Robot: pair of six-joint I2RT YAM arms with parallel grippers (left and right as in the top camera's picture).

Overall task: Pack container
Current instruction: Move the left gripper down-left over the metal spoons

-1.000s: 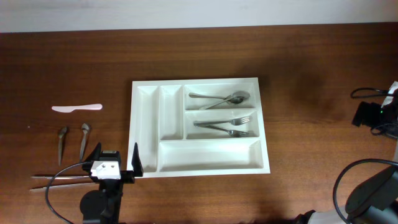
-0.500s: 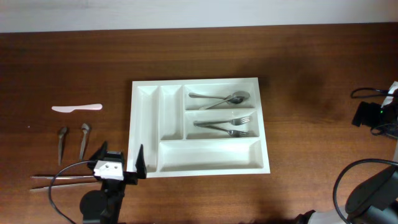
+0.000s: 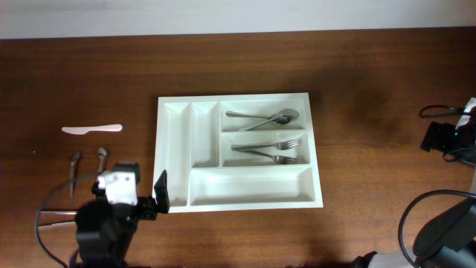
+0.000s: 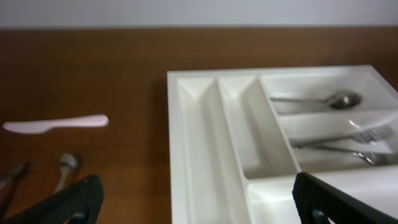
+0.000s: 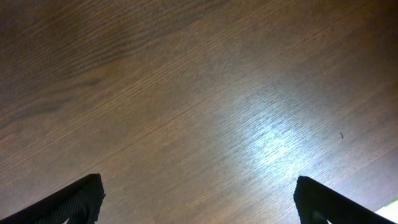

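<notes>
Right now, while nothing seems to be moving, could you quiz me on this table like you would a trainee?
1. True or false: the long compartment of the container holds cutlery.
2. The pale plastic knife lies: A) inside the container, B) on the table beside the container, C) on the floor.
3. Fill in: seen from overhead, the forks lie in the compartment just below the one holding the ___.
Key: 1 false; 2 B; 3 spoons.

Large white rectangular plastic container [image 3: 249, 186], five compartments, flat and open-side-up at the middle of the wooden table [image 3: 372, 112]
</notes>
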